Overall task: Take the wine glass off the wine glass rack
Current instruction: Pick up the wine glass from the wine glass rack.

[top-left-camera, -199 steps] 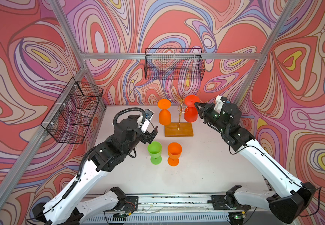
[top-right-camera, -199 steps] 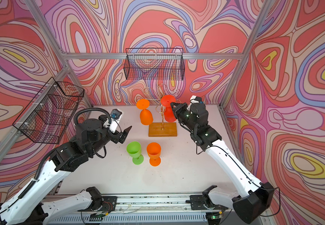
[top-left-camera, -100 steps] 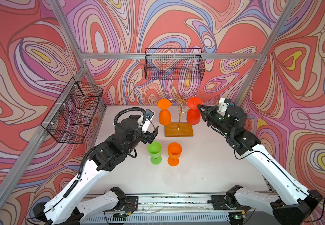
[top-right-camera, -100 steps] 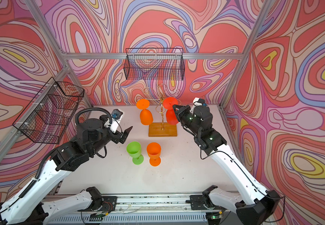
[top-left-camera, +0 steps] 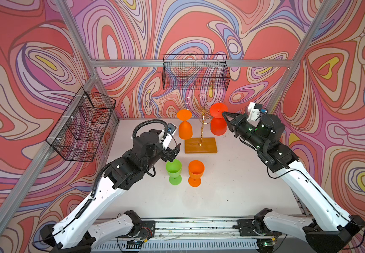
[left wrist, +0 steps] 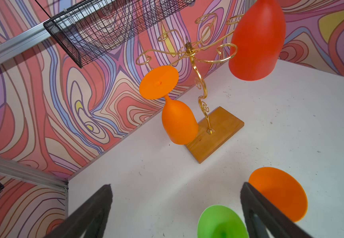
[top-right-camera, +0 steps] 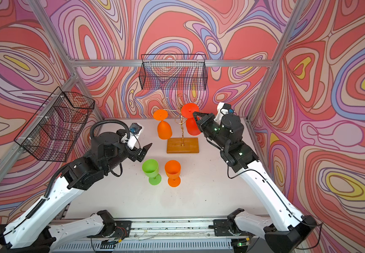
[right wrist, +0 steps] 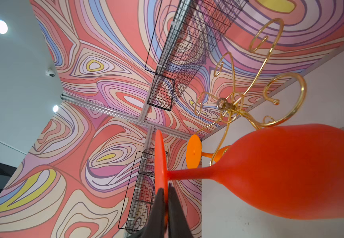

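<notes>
Where its two dark fingers meet, the right end effector is pinched narrow on the rim of the flat round foot of the red wine glass. The glass is held upside down, foot up and bowl down, above the table. In both top views it sits just beside the wine glass rack, on the side towards the right arm. The nearest gold spiral arm curls close to the bowl. I cannot tell whether wire and glass touch.

On the far side of the rack's twisted stem, an orange wine glass hangs upside down from another curled arm, its bowl low beside the wooden base.

The left end effector is spread wide and holds nothing. It hovers above the table near the rim of a green wine glass, which stands upright. A second orange wine glass stands upright just beside the green one, and both are in front of the rack's base.

One black wire mesh basket hangs on the back wall above the rack, and another on the wall beside the left arm.
</notes>
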